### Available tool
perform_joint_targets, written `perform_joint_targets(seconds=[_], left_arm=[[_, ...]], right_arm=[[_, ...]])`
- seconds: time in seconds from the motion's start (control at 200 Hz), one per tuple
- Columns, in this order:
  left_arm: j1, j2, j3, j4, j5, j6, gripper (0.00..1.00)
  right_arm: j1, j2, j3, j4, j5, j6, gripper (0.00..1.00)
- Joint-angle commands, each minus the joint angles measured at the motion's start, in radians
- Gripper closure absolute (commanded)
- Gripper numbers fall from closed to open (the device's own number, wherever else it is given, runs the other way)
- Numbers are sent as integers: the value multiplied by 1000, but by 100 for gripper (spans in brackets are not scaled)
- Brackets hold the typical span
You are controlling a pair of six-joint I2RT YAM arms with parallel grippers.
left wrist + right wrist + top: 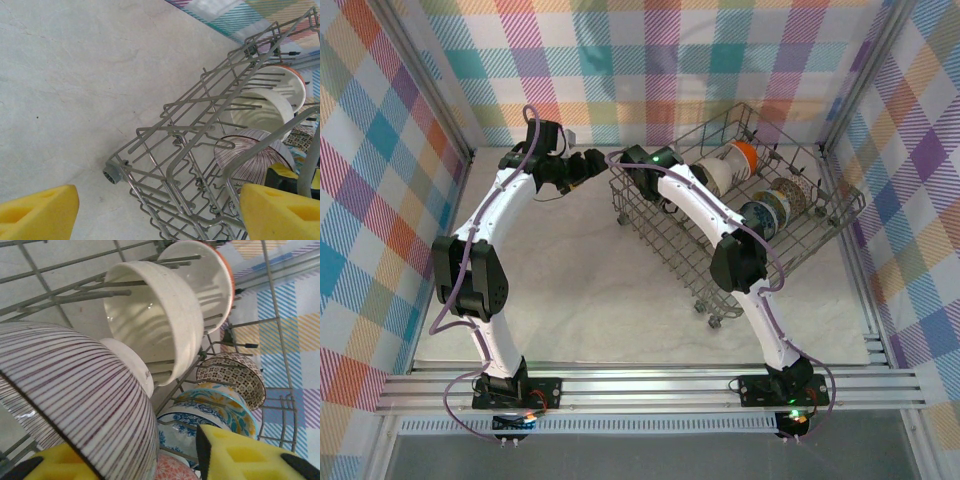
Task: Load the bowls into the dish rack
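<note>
1. Bowls (pixel 720 178) sit all round the right gripper (pixel 145 460), which reaches into the dish rack (pixel 820 215). Its yellow pads (pixel 240 455) stand apart, with the rim of a purple-striped bowl (pixel 75 390) lying between them. One pad is visibly clear of that rim.
2. Just beyond the striped bowl, a plain white bowl (pixel 150 320) stands on edge among the tines (pixel 100 290), with an orange-rimmed bowl (pixel 210 275) behind it.
3. Off to the side, a brown-patterned bowl (pixel 235 377) and a blue floral bowl (pixel 210 410) stand in a second row.
4. The left gripper (pixel 160 212) hangs above the tabletop (pixel 75 75), just beside the rack's left end. Its pads are wide apart with nothing between them.
5. The rack rests on small wheels (pixel 112 175) at the far right of the tabletop, skewed to its edges.
</note>
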Motion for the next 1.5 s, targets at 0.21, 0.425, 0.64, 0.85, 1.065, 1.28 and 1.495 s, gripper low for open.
perform_joint_targets(seconds=[0.21, 0.425, 0.64, 0.85, 1.065, 1.28, 1.495], left_arm=[[10, -5, 20, 29, 15, -5, 16], [10, 1, 29, 28, 23, -6, 16], [10, 6, 41, 19, 31, -7, 16], [10, -11, 45, 6, 16, -3, 15], [7, -62, 64, -42, -2, -7, 13], [-68, -169, 24, -117, -134, -29, 12], [-201, -280, -36, -68, -363, -78, 10]], right_arm=[[20, 6, -1, 19, -142, -36, 44], [20, -50, -60, 89, -226, -58, 33], [20, -126, -142, 202, -313, -120, 18], [17, -171, -169, 246, -295, -187, 11], [-9, -148, -45, 144, -139, -187, 6], [-47, -189, 26, 255, -176, -296, 3], [-71, -212, 56, 303, -241, -382, 0]])
